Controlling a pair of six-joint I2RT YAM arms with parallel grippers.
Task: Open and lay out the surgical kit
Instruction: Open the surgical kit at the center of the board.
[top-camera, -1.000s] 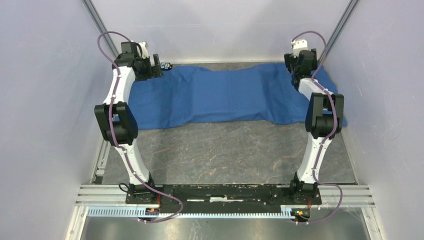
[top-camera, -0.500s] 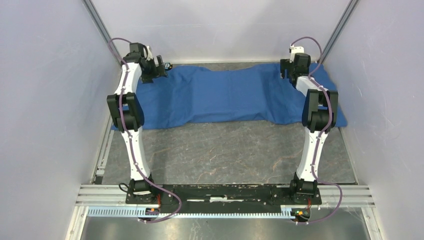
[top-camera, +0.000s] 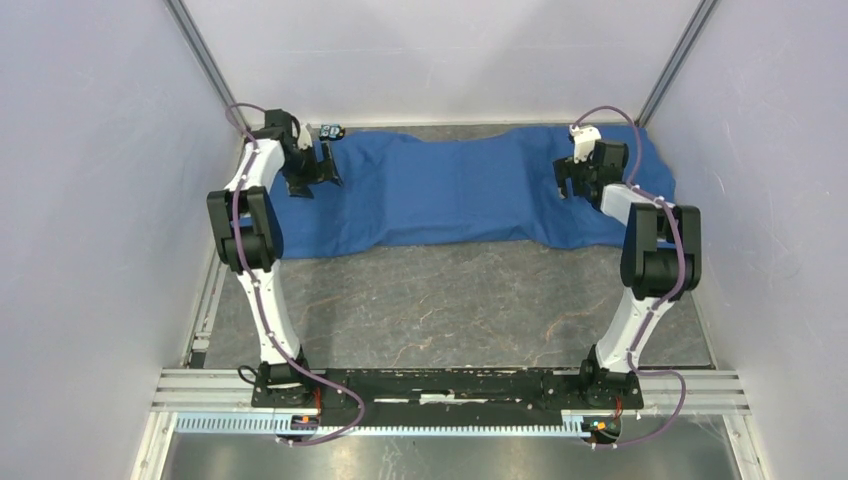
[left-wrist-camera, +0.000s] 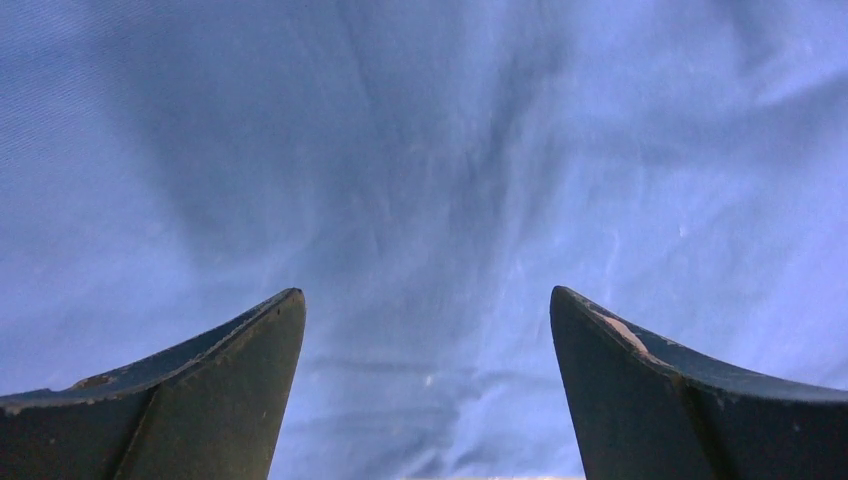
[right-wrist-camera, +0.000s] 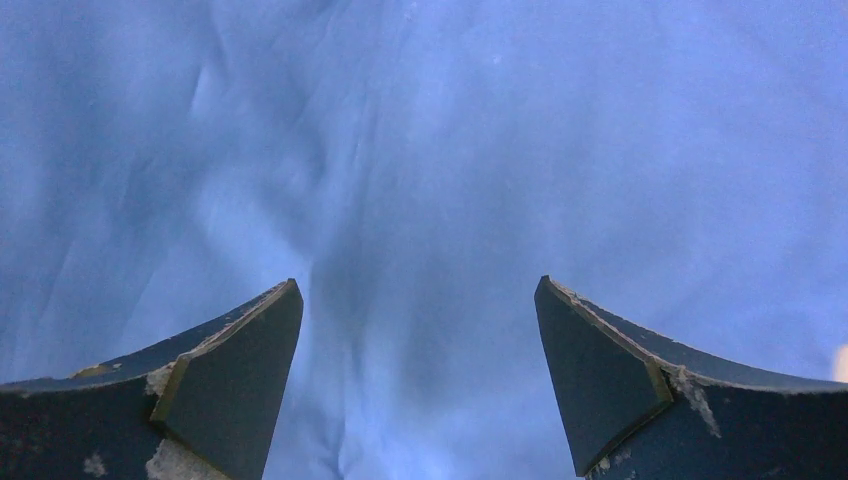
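Observation:
The surgical kit shows only as its large blue cloth wrap (top-camera: 450, 195), lying rumpled across the far part of the table. Anything under it is hidden. My left gripper (top-camera: 315, 172) hovers over the cloth's left end, jaws wide apart. In the left wrist view the gripper (left-wrist-camera: 425, 295) has only blue cloth (left-wrist-camera: 420, 150) between its fingers. My right gripper (top-camera: 570, 182) is over the cloth's right end, also open. The right wrist view shows that gripper (right-wrist-camera: 416, 282) just above wrinkled blue cloth (right-wrist-camera: 450, 130), holding nothing.
A small dark object (top-camera: 331, 130) sits at the far edge just beyond the cloth's left corner. Pale walls close in the left, right and back. Bare grey marbled tabletop (top-camera: 440, 310) lies between the cloth and the arm bases.
Both arms have come down and toward the near side from the cloth's far corners, onto its ends. The right gripper also shifted left. Both stayed open.

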